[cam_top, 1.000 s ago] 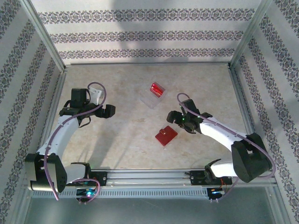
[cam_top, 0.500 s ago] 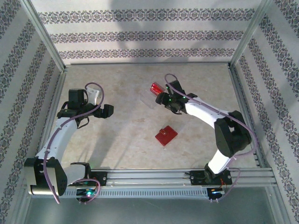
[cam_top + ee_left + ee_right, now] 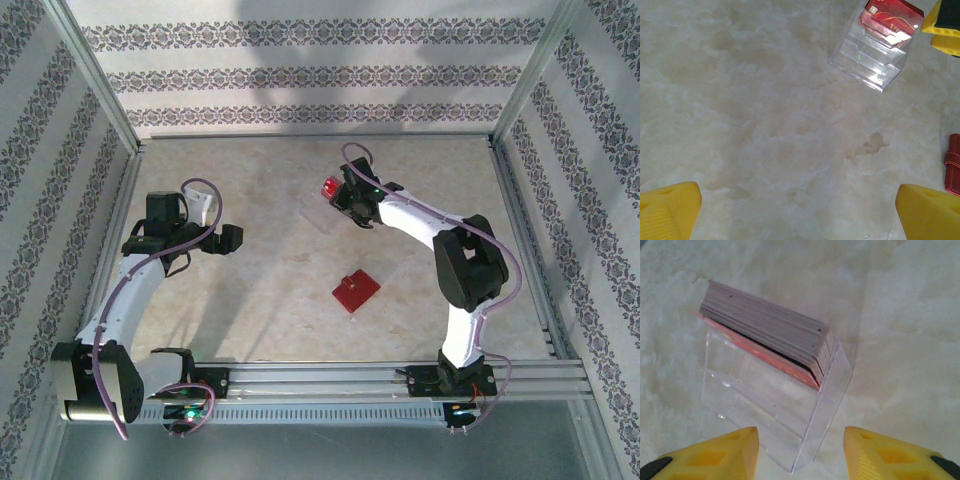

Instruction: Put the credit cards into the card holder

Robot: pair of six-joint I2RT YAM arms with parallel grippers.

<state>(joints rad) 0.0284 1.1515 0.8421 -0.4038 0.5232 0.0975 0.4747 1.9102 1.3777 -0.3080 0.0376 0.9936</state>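
On the left of the table [image 3: 260, 300], one of the two arms is seen, and its left gripper [image 3: 230, 238] is held above bare surface with the yellow fingers [image 3: 670, 212] spread wide and nothing between them. Toward the middle, at the far side, one clear plastic tray [image 3: 740, 375] is found. One stack of credit cards [image 3: 767, 332] is stood on edge in its far end, with a red face turned toward the tray's open part. The cards are pressed too closely to be counted. Just over this tray the right gripper [image 3: 801, 452] is held. Its two fingers are kept apart and no card is gripped or touched by them. Whether the tray's near corner is actually straddled cannot be told. One card holder [image 3: 355, 290], a red wallet, is laid flat on the table nearer than the tray and well apart from it. Its edge is also caught at the right border of the left wrist view.

Compared with a second ago, the right gripper has been carried from beside the wallet to the far end of the tray. The right arm has been folded upward at its elbow. The left arm, tray, cards and wallet are found unmoved.
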